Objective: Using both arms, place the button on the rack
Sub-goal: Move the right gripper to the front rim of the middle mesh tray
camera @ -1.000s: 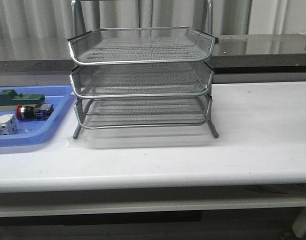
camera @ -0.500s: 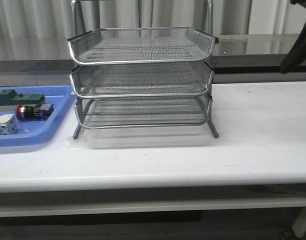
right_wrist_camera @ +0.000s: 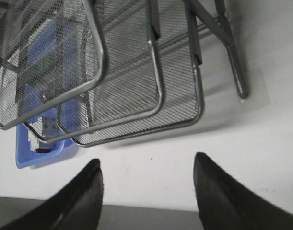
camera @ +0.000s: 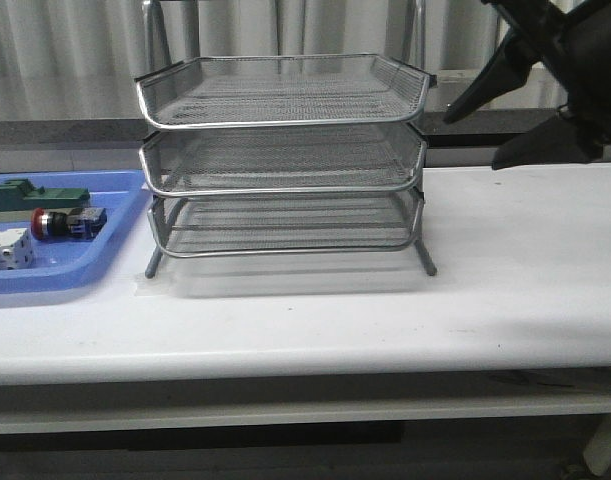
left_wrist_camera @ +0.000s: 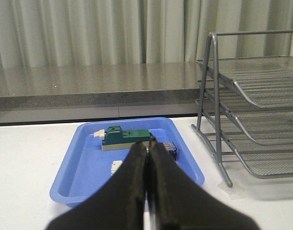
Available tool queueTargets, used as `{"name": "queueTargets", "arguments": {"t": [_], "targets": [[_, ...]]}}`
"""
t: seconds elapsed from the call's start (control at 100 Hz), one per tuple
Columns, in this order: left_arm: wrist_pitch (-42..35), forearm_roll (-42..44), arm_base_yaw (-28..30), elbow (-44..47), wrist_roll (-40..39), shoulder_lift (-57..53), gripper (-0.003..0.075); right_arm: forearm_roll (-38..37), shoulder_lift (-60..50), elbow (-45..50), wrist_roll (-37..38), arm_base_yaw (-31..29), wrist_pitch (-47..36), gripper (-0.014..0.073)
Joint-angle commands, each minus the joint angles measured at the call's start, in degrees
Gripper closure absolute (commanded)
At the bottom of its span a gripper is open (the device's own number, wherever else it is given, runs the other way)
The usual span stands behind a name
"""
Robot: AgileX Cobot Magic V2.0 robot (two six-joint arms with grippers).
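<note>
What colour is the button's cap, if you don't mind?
Red; the button shows best in the front view.

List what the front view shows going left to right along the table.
Blue tray holding the green block, white block and button → rack → right gripper, jaws open.

white table (camera: 525,290) — rack (camera: 282,160) centre | blue tray (camera: 105,262) left

one rack (camera: 282,160), one button (camera: 65,223), one tray (camera: 105,262)
</note>
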Motion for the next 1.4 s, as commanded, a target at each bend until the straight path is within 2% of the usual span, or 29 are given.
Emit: {"name": "queueTargets", "arguments": {"t": [0.0, 0.52, 1.2, 1.29, 1.39], "targets": [[-5.1, -0.4, 0.2, 3.2, -0.7, -1.8, 0.0741, 7.4, 1.0, -2.8, -5.4, -0.1, 2.2, 0.0158], [-5.1, -0.4, 0.2, 3.2, -0.7, -1.8, 0.0741, 9.5, 12.6, -11.0, -6.6, -0.1, 6.0, 0.0158], [-5.1, -0.4, 0.2, 3.2, -0.7, -1.8, 0.0741, 11.0, 19.9, -18.0, -6.7, -0.1, 10.2, 0.0159], [-5.1, -0.4, 0.2, 3.2, -0.7, -1.8, 0.0741, 11.3, 20.7, -18.3, -6.7, -0.1, 10.7, 0.0179], [-5.1, -0.4, 0.2, 3.2, -0.7, -1.8, 0.0741, 11.7, 21.7, -18.6, -6.7, -0.1, 11.8, 0.0247]]}}
